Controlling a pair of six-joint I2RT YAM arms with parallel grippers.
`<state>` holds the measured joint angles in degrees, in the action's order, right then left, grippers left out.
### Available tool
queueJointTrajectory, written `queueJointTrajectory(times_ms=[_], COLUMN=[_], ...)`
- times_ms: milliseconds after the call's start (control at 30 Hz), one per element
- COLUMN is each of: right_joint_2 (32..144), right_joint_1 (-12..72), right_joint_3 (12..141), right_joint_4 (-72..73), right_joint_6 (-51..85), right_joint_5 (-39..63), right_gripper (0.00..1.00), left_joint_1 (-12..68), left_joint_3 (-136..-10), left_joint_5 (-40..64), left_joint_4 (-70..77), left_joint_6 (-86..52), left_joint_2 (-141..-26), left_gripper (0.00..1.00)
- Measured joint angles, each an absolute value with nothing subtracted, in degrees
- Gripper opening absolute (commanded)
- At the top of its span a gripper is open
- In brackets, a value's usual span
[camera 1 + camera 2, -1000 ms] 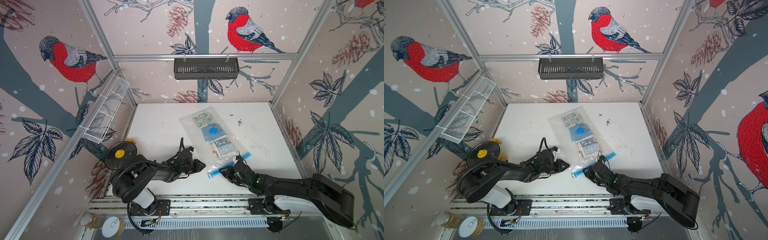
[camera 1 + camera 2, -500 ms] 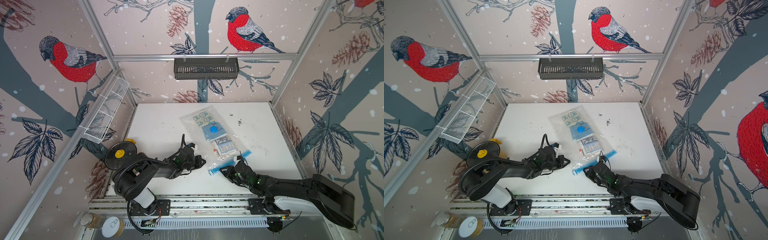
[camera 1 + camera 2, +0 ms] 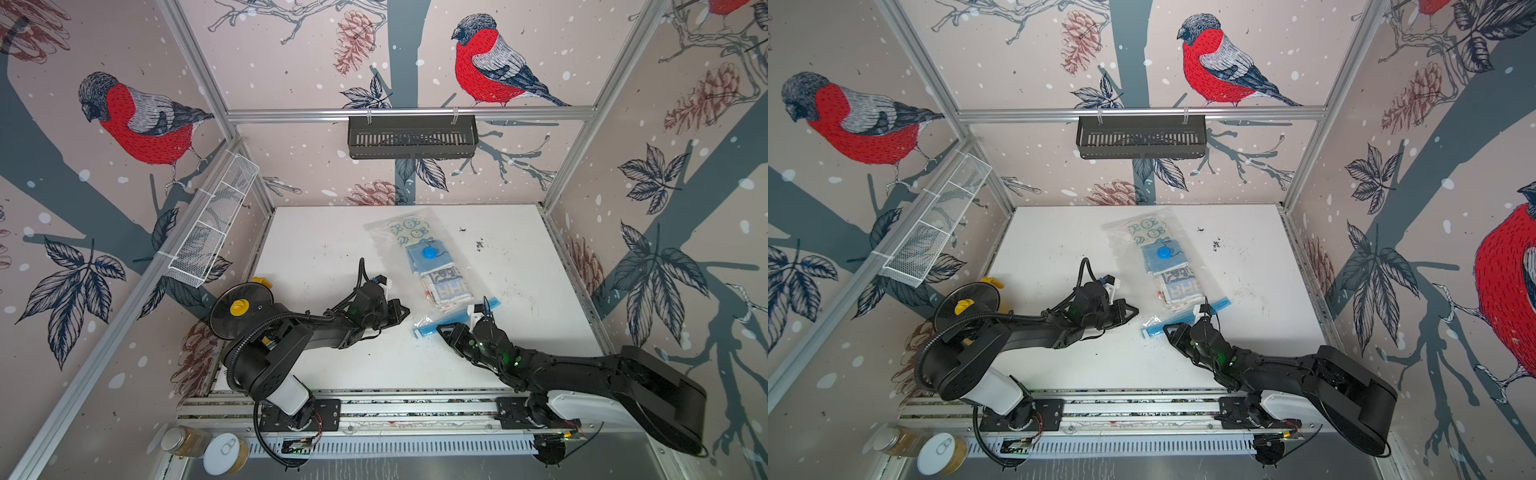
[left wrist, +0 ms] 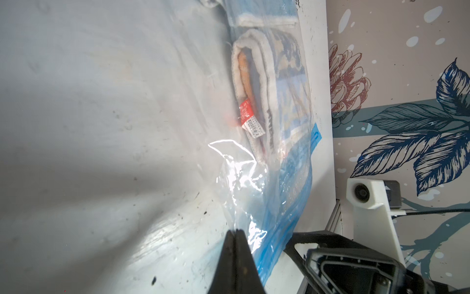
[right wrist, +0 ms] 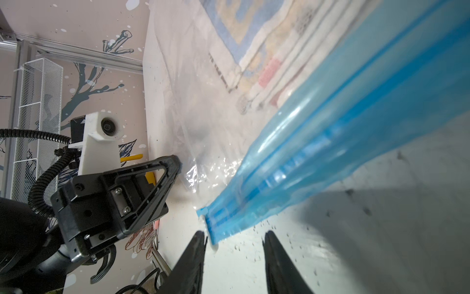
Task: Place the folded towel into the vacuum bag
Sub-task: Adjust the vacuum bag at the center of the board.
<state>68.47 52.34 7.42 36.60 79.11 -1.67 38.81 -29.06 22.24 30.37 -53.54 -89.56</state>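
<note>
Clear plastic of the vacuum bag point(image 3: 380, 235) lay slantwise on the white desk point(image 3: 324, 257), a little right of centre in both top views. Its round blue valve cap point(image 3: 429, 252) sat about midway along it, and its blue zip strip point(image 3: 426, 329) ran across the lower end, nearest the arms. The folded towel point(image 3: 448, 287), patterned in blue and white with a red tag point(image 4: 248, 114) at its fold, sat inside the bag just above the strip. A plain blue cloth point(image 3: 415, 261) lay under the cap, and a pale printed cloth point(image 3: 409, 230) lay beyond it toward the upper end. The left gripper point(image 3: 405, 311) lay low over the desk, just left of the bag's lower corner. Its fingers point(image 4: 230, 244) were clenched tight together with their tips right at the crinkled clear edge, and whether any film was caught between them I could not tell. The right gripper point(image 3: 441, 330) pointed in from the lower right at the strip. In the right wrist view its fingers point(image 5: 195, 254) stood released and parted, the end of the blue strip just beside one tip, nothing gripped.
</note>
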Motion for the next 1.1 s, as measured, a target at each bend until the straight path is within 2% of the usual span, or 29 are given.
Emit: queueJointTrajectory(times_ms=[333, 767, 867, 933, 1100], right_joint_2=[78.3, 86.8, 87.2, 87.2, 87.0], right_joint_1=[54.1, 55.1, 55.1, 55.2, 55.2], right_joint_3=[8.9, 10.6, 10.9, 11.2, 12.5], right_joint_4=[46.2, 53.2, 53.2, 53.1, 52.3], right_joint_6=[79.5, 79.8, 79.8, 79.7, 79.7], right_joint_5=[1.4, 1.7, 1.6, 1.6, 1.6], right_gripper=[0.44, 0.16, 0.07, 0.05, 0.03], left_joint_1=[38.8, 39.2, 39.2, 39.2, 40.1], left_joint_3=[-28.9, -27.4, -27.2, -26.7, -24.3], left_joint_5=[22.9, 23.8, 23.8, 23.9, 24.0], left_joint_4=[29.1, 27.5, 26.8, 26.2, 23.5], left_joint_6=[-53.6, -53.6, -53.6, -53.6, -54.0], left_joint_2=[-88.2, -86.4, -85.9, -85.2, -80.4], left_gripper=[0.00, 0.00, 0.15, 0.27, 0.40])
